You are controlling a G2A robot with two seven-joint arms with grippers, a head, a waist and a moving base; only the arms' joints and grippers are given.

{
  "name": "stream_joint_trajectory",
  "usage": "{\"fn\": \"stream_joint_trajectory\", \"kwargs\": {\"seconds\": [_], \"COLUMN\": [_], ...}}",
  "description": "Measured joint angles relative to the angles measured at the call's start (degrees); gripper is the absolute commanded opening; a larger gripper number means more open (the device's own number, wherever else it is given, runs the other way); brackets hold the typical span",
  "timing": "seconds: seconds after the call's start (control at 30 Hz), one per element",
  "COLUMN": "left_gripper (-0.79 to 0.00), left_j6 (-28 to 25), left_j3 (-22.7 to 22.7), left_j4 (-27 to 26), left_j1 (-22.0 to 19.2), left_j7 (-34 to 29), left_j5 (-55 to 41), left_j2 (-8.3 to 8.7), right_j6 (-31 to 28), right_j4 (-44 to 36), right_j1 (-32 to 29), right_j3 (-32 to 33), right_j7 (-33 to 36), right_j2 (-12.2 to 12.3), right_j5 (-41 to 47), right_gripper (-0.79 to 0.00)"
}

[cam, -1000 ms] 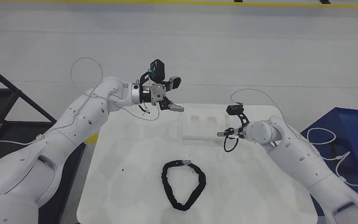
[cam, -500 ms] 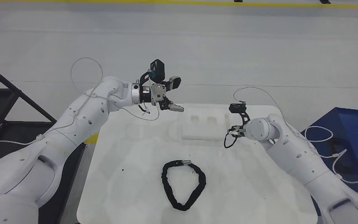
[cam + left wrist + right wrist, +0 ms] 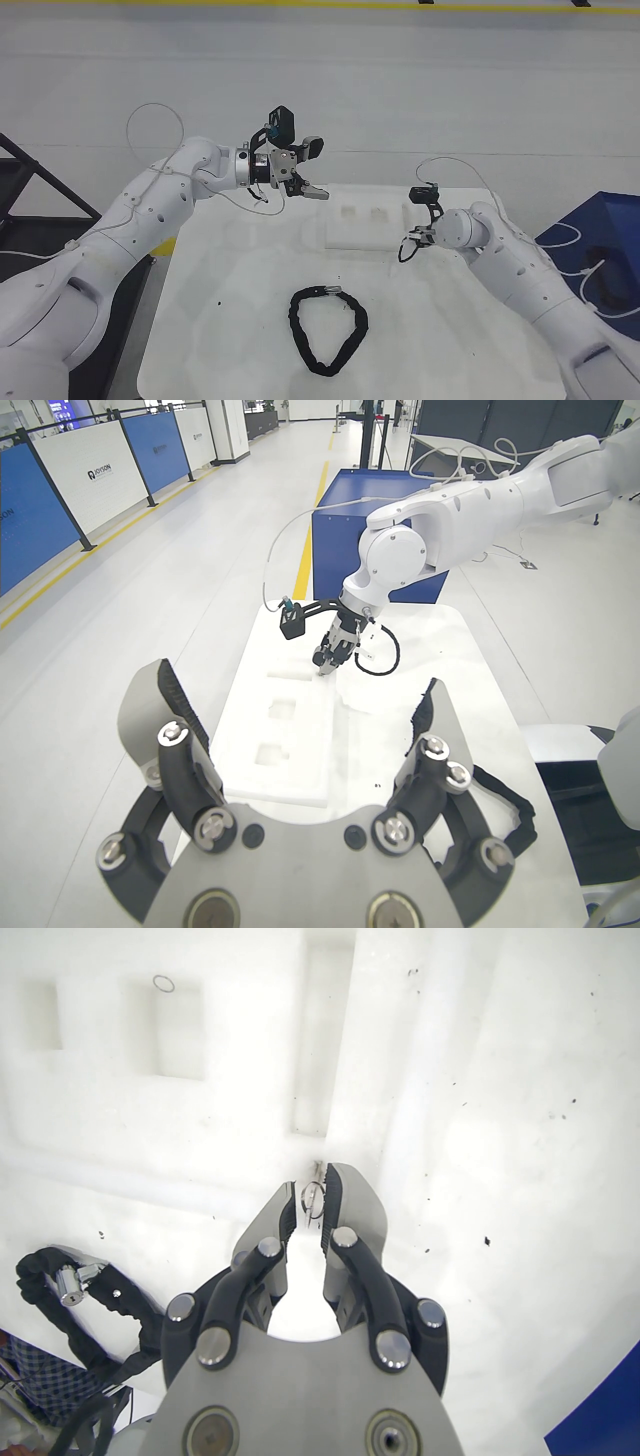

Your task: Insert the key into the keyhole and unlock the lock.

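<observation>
**Key pick-up at the foam tray [image 3: 365,232].** The right pincer [image 3: 311,1182] stands at the tray's end. Its pads are drawn in on the key [image 3: 311,1205], whose ring shows between them, but you may not read this as a grip yet.

Over the last second the right wrist has turned and eased nearer the tray. The left pincer [image 3: 312,170] has kept its place, raised near the far edge of the surface [image 3: 230,300], with its jaws wide apart and empty.

The lock [image 3: 329,291], a black-sleeved chain closed in a loop, has not moved. It lies toward the near edge, well apart from the key, and its keyhole end faces the right wrist view.

Judgement: you are at the grasp. Lifting, carrying and inserting all remain. Nothing yet steadies the lock, so expect it to shift when the key presses in.
</observation>
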Motion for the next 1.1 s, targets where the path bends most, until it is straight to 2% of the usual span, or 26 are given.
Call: {"fn": "stream_joint_trajectory", "kwargs": {"seconds": [0.23,0.3,0.6,0.9,1.1], "left_gripper": [0.0,0.0,0.0,0.0,0.0], "left_j6": [0.0,0.0,0.0,0.0,0.0], "left_j3": [0.0,0.0,0.0,0.0,0.0], "left_j4": [0.0,0.0,0.0,0.0,0.0], "left_j1": [0.0,0.0,0.0,0.0,0.0], "left_j7": [0.0,0.0,0.0,0.0,0.0], "left_j5": [0.0,0.0,0.0,0.0,0.0], "left_j2": [0.0,0.0,0.0,0.0,0.0], "right_j6": [0.9,0.9,1.6,4.0,3.8], "right_j4": [3.5,4.2,5.3,-1.2,-8.8], "right_j1": [1.1,1.3,2.6,1.5,-2.0], "right_j3": [-0.9,-1.1,-0.8,3.1,9.7], "right_j7": [-0.5,-0.5,0.9,4.7,7.7], "right_j2": [-1.7,-2.2,-3.3,-1.6,0.9], "right_j5": [-0.7,-0.7,-1.7,-4.1,-2.1], "right_gripper": [-0.686,-0.785,-0.785,-0.785,-0.785]}}
